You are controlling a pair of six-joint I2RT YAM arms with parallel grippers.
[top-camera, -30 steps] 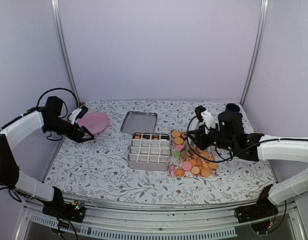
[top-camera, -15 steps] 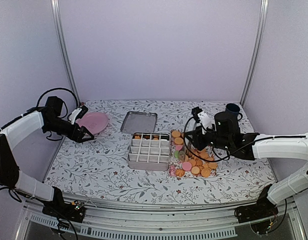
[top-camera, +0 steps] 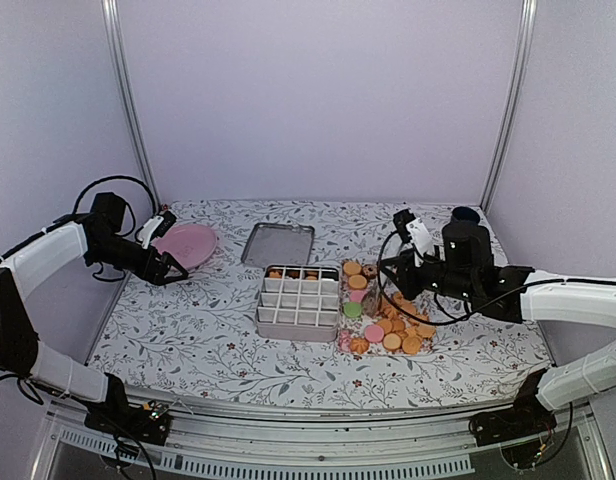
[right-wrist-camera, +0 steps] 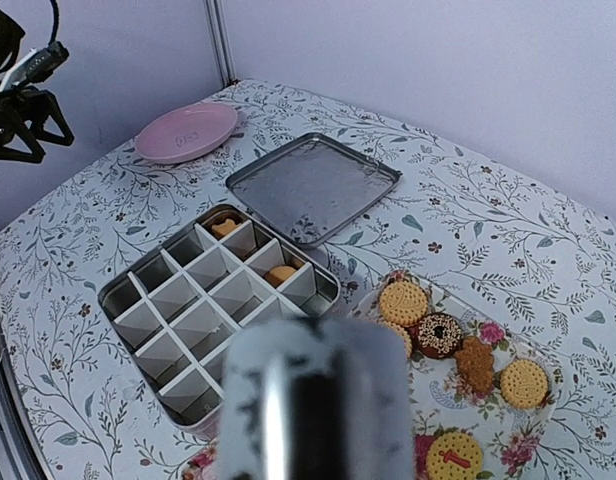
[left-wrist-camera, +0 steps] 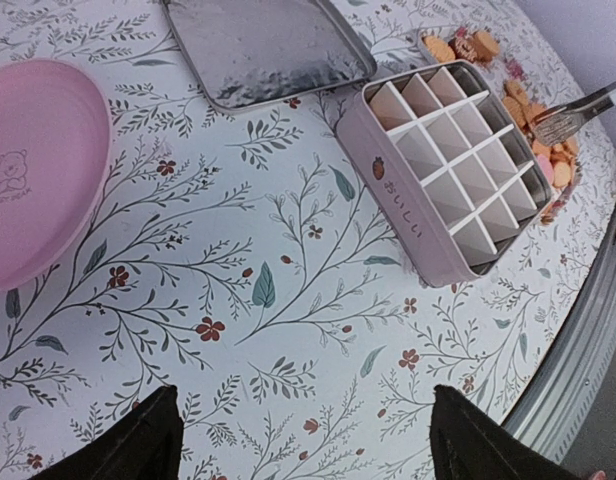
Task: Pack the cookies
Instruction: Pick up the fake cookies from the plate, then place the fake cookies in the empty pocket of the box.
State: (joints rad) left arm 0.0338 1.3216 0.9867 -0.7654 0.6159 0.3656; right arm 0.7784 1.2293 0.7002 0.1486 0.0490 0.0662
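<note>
The cookies point(top-camera: 390, 326) lie heaped on a floral tray point(right-wrist-camera: 444, 390) right of a grey compartment box point(top-camera: 298, 330). They are mostly golden, with a few pink, green and dark ones point(right-wrist-camera: 403, 300). Three more cookies point(right-wrist-camera: 281, 273) sit in the box's far row. My right gripper point(top-camera: 396, 270) hangs over the tray's far end, shut on metal tongs point(left-wrist-camera: 578, 108), which blur the middle of the right wrist view point(right-wrist-camera: 313, 400). Whether the tong tips hold a cookie I cannot tell. My left gripper point(left-wrist-camera: 306, 450) stands open above bare tablecloth beside the pink plate point(top-camera: 188, 243), with nothing between its fingers.
The box's metal lid point(top-camera: 278, 243) lies flat behind the box. A dark cup point(top-camera: 466, 215) stands at the back right, behind the right arm. The pink plate point(left-wrist-camera: 38, 170) sits at the far left, near the side wall.
The right arm barely moved: slightly left over the cookies with the tongs, then back to the right and a little up. The left arm has not moved.
</note>
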